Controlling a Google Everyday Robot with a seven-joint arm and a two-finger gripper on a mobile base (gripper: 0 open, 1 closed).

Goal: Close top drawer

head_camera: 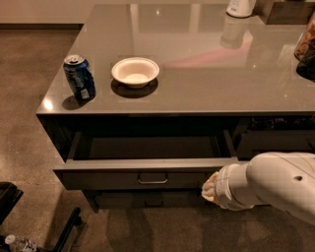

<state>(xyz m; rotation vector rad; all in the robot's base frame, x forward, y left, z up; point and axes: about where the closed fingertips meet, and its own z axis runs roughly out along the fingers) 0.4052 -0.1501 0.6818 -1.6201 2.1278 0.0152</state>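
Top drawer [108, 178]: pulled well out from under the near edge of the counter, its shallow dark inside in view. A small metal handle [152, 180] sits at the centre of the flat front.

My gripper [210, 186]: low on the right, its tan tip at the right end of the drawer front, touching it or just beside it. My white arm [275, 184] reaches in from the right edge. The gripper is closed, but I cannot tell whether it has hold of anything.

Counter [206, 83]: a glossy grey top catching pale reflections, with a pinkish streak towards the far right.

On the counter: a blue can [79, 77] upright by the near-left corner. A white bowl [135, 72] sits to its right, apart from it. A white container [240, 7] stands at the far edge.

Below: a lower drawer front [147, 199] lies under the open one.

Floor [29, 123]: brown and speckled, in dim indoor light. A small bottle [17, 243] lies at the near-left corner.
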